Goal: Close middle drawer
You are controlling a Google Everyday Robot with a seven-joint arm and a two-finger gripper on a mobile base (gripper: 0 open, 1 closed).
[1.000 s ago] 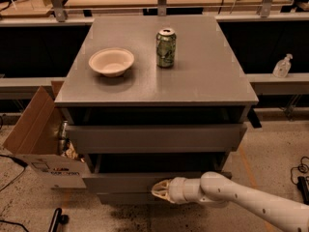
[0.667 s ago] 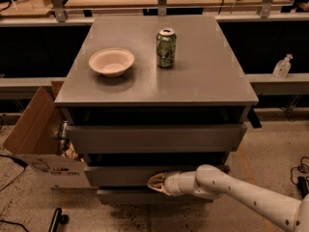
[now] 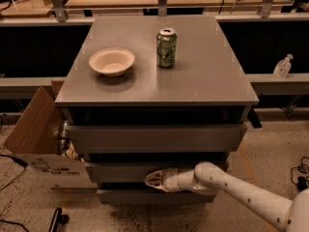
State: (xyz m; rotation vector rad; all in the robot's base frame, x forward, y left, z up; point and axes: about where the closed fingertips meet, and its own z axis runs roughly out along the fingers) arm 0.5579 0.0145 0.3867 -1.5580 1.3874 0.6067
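Grey matte worktop (image 3: 212, 81) filled the middle of my view, the top of a low cabinet of three drawers. On it a pale bowl (image 3: 112, 62) sat toward the left, and a green can (image 3: 166, 47) stood upright to its right and a little farther back, the two well apart. Beyond the cabinet ran a grey metal rail, and on a ledge (image 3: 277, 83) at the right a small clear bottle (image 3: 283, 65) stood. An open cardboard box (image 3: 29, 129) rested on the speckled floor (image 3: 270, 149) against the cabinet's left side, and some cables (image 3: 301, 173) lay at the far right.

Under the worktop the top drawer (image 3: 154, 138) showed a tall, wide front. The middle drawer (image 3: 116, 172) was just below it, its slim front plain and handleless, with a dark band above; I could not tell whether it was fully home. The bottom drawer (image 3: 140, 197) lay under that.

My white arm (image 3: 236, 187) came in from the lower right, nearly level, reaching left across the cabinet's near face. The hand (image 3: 150, 179) was at the middle drawer's front, right of its centre, tip against the panel's lower edge. The hand was clenched.
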